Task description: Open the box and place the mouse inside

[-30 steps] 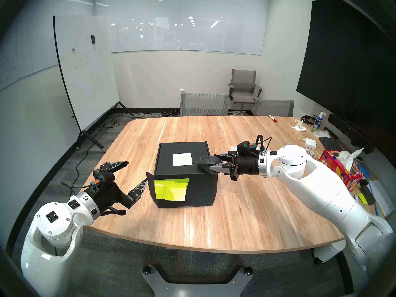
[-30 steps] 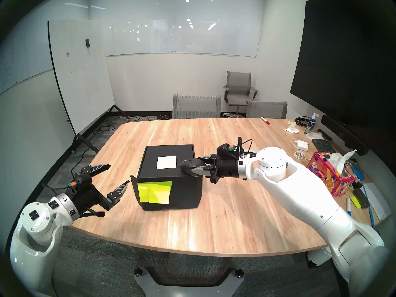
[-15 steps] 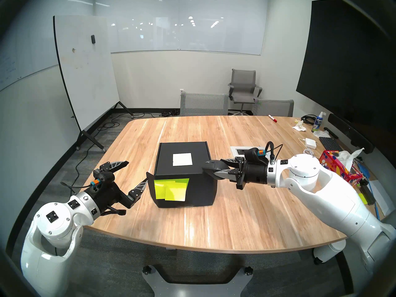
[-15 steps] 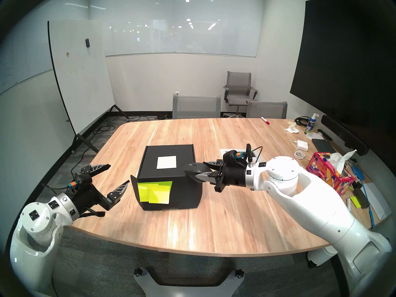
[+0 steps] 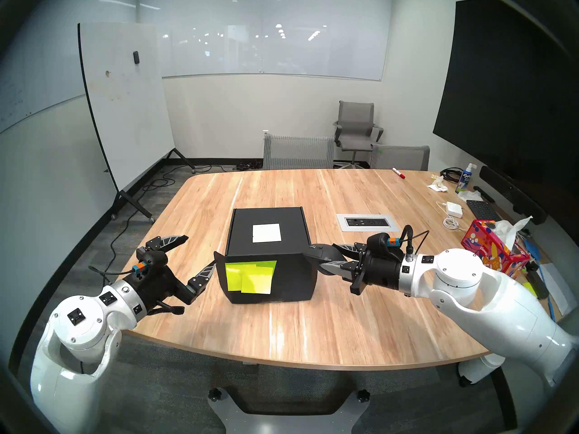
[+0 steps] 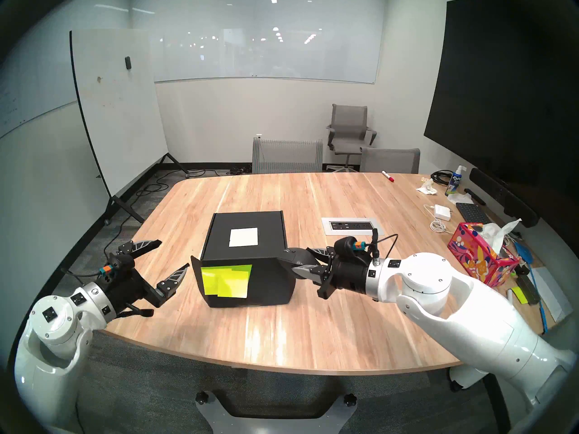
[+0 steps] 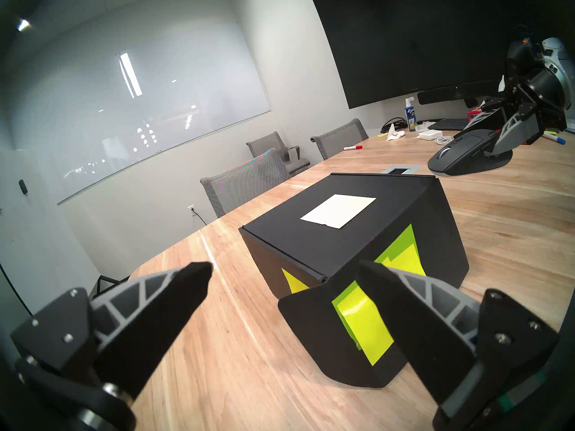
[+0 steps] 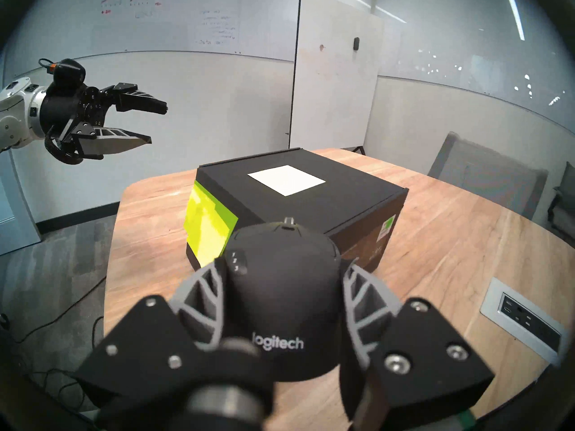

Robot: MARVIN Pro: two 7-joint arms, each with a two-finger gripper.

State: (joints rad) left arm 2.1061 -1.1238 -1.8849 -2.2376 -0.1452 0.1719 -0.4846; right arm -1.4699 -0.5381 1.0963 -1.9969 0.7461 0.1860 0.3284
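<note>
While the right gripper (image 5: 326,257) stays clamped on the mouse (image 5: 322,251) at the closed box's (image 5: 266,255) 3 o'clock and the left gripper (image 5: 195,251) gapes at 9, a swinging lid could knock the mouse loose.

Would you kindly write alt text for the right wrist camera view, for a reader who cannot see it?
The right gripper holds a black Logitech mouse in the foreground, just short of a closed black box on a wooden table. The box bears a white label on top and yellow-green sticky notes on one side; the open left gripper hangs at upper left.
</note>
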